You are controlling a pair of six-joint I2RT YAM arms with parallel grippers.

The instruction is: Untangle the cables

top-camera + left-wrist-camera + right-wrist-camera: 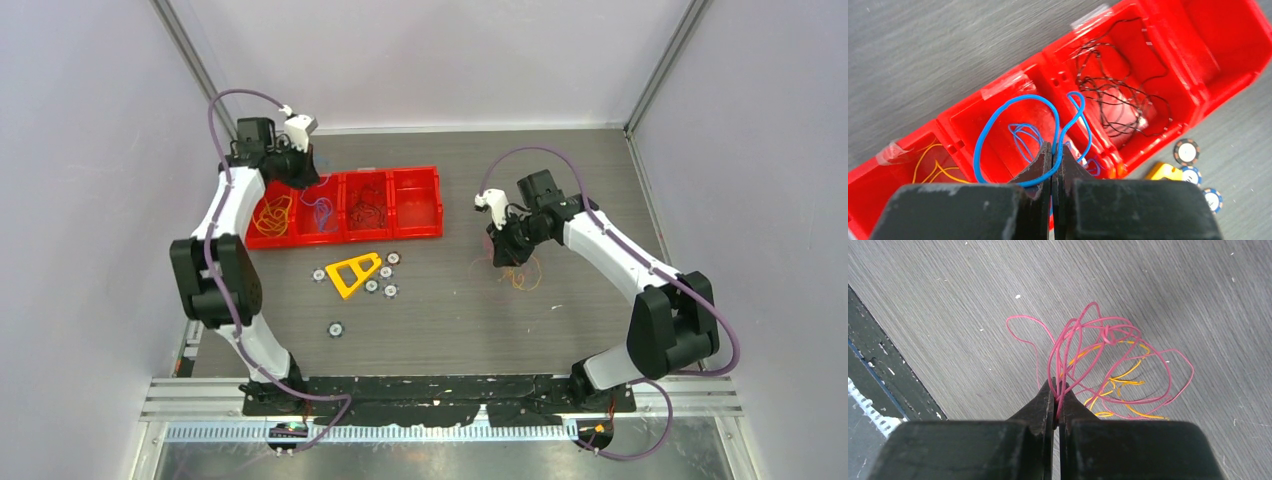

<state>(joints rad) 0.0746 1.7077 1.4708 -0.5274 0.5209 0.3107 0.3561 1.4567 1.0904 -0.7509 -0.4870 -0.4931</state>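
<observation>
The small tangle of thin pink-red and orange-yellow wires (pixel 1108 365) lies on the grey wood-grain table (pixel 450 310), well to the right of the red plastic tray (pixel 415 233) with four compartments. The right gripper (pixel 1055 390) is closed on some pink-red strands of it. The left gripper (pixel 1053 150) is closed on a thin blue wire loop (pixel 1013 100), mostly above the tray's second compartment from the left. Loose orange-yellow wires (pixel 930 165) lie in the first compartment and dark wires (pixel 1118 95) in the third.

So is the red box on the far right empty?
Empty: the rightmost red bin shows only its bare red floor.
</observation>
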